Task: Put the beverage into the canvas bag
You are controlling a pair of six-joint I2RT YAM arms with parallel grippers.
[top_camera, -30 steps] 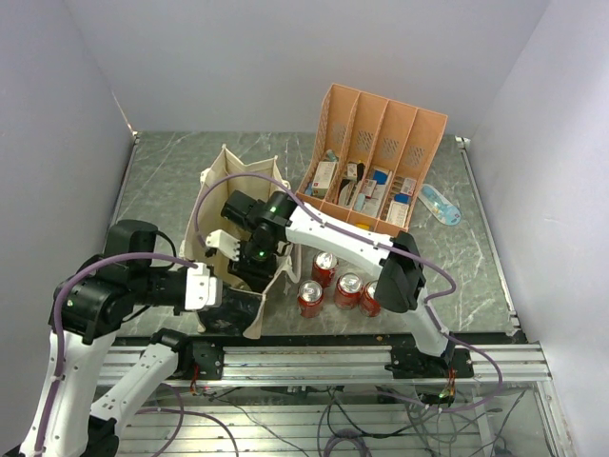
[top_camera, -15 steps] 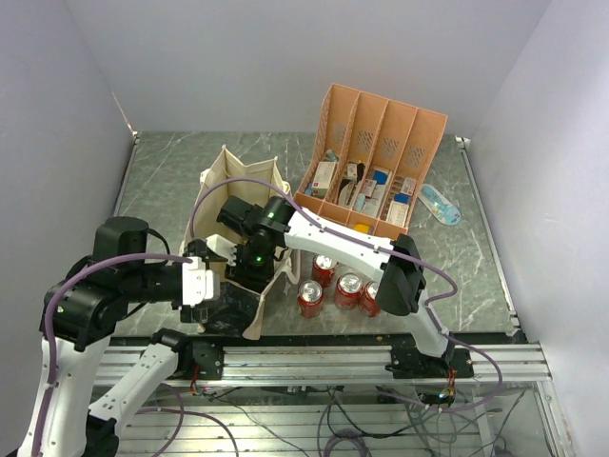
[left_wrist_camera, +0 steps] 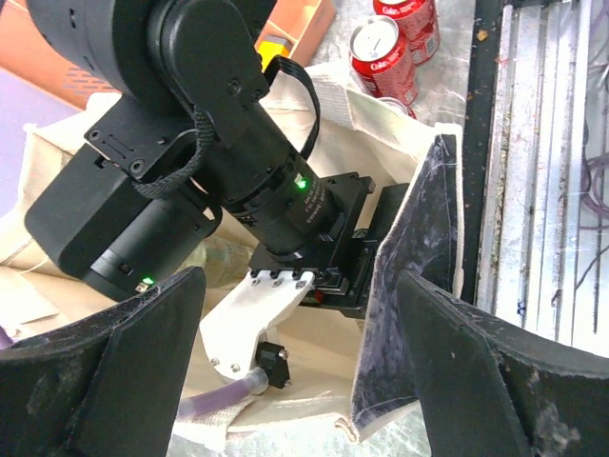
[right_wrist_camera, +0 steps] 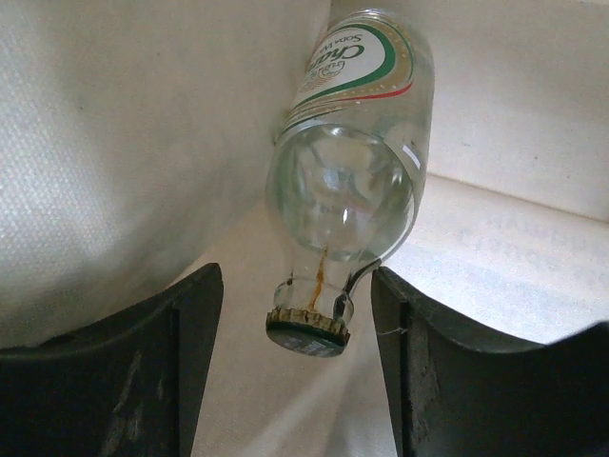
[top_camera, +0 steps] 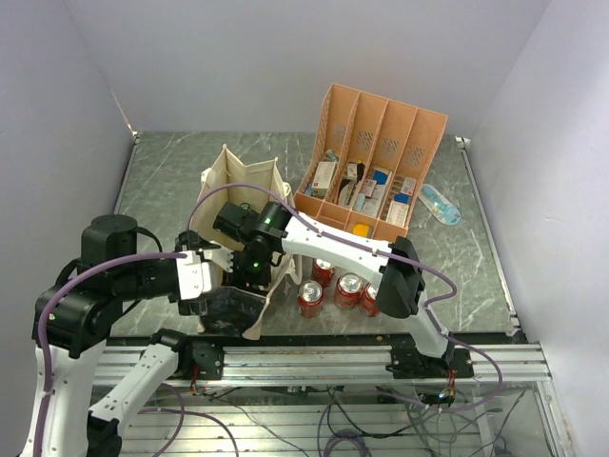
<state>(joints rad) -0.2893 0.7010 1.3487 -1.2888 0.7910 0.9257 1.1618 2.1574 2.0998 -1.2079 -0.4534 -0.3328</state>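
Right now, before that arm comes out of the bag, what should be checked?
1. Glass bottle inside the canvas bag: ok, fabric all round it.
2. Right gripper free of the bottle: ok, fingers stand apart from its neck on both sides.
3. Bottle cap in place: ok.
4. Left gripper open: ok, not clamped on the bag's dark panel.
5. Nothing snagging the right wrist: cannot tell, the arm hides the bag's mouth.
6. Red cans outside the bag: ok, standing beside it.
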